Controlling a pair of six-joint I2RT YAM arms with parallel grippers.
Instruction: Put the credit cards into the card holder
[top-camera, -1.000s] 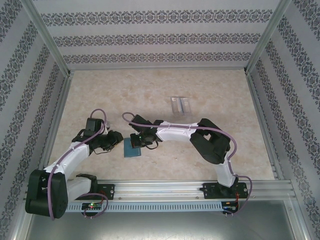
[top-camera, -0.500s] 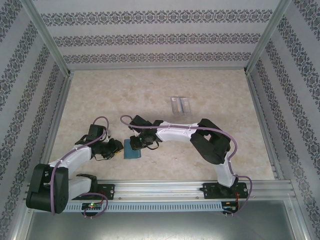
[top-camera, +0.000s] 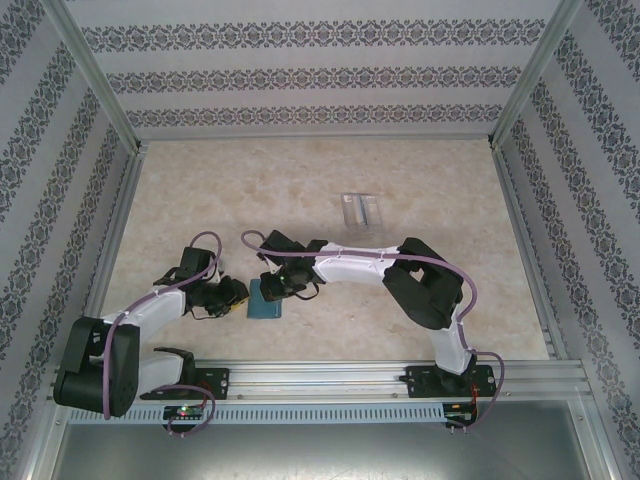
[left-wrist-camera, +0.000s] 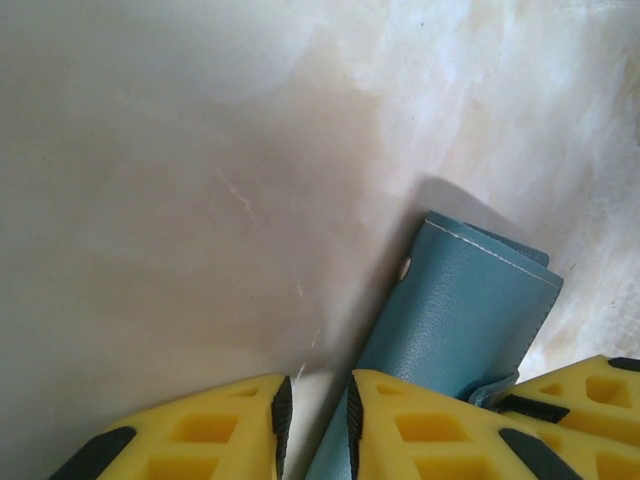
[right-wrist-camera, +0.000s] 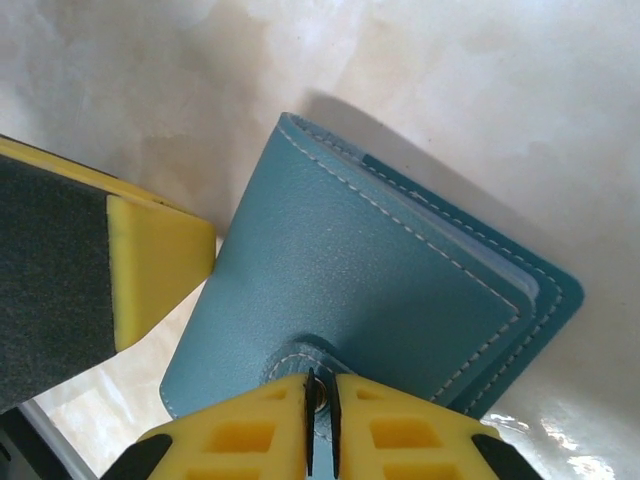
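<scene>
The teal card holder (top-camera: 265, 302) lies folded flat on the table between the two grippers. My right gripper (right-wrist-camera: 322, 415) is over the holder's small snap tab (right-wrist-camera: 300, 352) at the edge of its cover (right-wrist-camera: 370, 280). My left gripper (left-wrist-camera: 315, 415) is low at the holder's left edge with a narrow gap between its fingers. One of its fingers lies over the teal cover (left-wrist-camera: 460, 310), and nothing is held in the gap. The credit cards are hidden; a pale layer (right-wrist-camera: 527, 287) peeks out between the covers.
A clear plastic stand (top-camera: 360, 208) sits on the table behind the right arm. Patterned walls close in the left, back and right sides. A metal rail (top-camera: 340, 375) runs along the near edge. The right gripper's yellow fingers (left-wrist-camera: 590, 390) crowd the left wrist view.
My left gripper has moved nearer and lower, closing in on the holder's left edge. The right gripper has barely moved, staying over the tab.
</scene>
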